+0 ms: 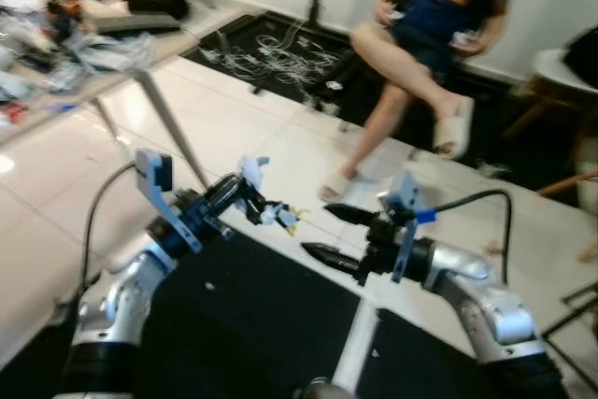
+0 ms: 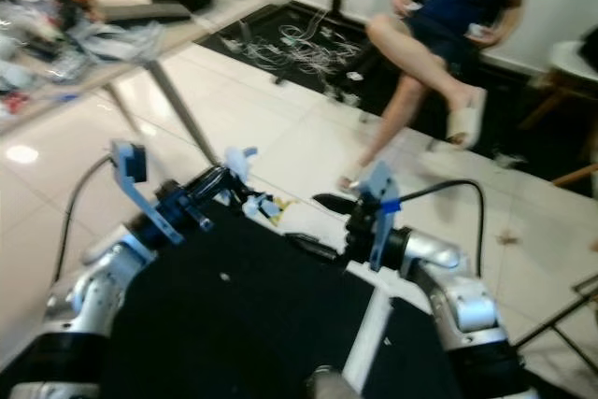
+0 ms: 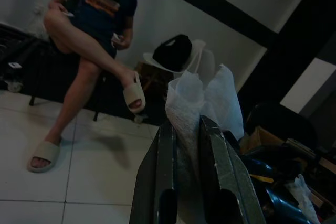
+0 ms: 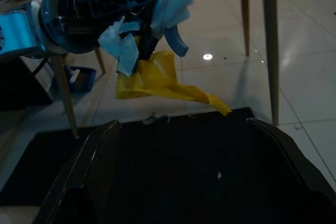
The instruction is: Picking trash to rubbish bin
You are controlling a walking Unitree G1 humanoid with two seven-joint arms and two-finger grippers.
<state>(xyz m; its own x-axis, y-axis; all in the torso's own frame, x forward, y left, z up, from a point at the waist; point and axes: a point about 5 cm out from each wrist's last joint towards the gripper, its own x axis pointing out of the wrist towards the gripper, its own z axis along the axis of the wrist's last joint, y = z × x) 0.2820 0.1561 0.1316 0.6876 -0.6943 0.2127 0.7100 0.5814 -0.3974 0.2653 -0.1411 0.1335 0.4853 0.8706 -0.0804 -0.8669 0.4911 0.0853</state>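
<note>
Carrying: trash (image 1: 266,201) is held off the floor, clamped in the left pincer (image 1: 245,195) at about 9 o'clock of the head view's centre; the carry-to-bin step is judged to be in hand.
Trash: white crumpled paper and a yellow wrapper (image 4: 157,81) are seen bunched between the fingers (image 3: 157,182), the wrapper hanging below.
Right pincer: the right pincer (image 1: 329,234) is held wide and empty, just beside the trash at 3 o'clock of it.
Below: a black mat (image 1: 252,324) lies under both arms on the white tiled floor (image 1: 56,184).
Next move: a bin has to be found and faced, then the trash released over its mouth; no bin can be made out.
Bystander: a seated person (image 1: 439,35) is at 1 o'clock, well apart.
Unclear: the worktop (image 1: 103,44) at 10 o'clock is blurred and its clutter cannot be identified; the left wrist view is dark.
</note>
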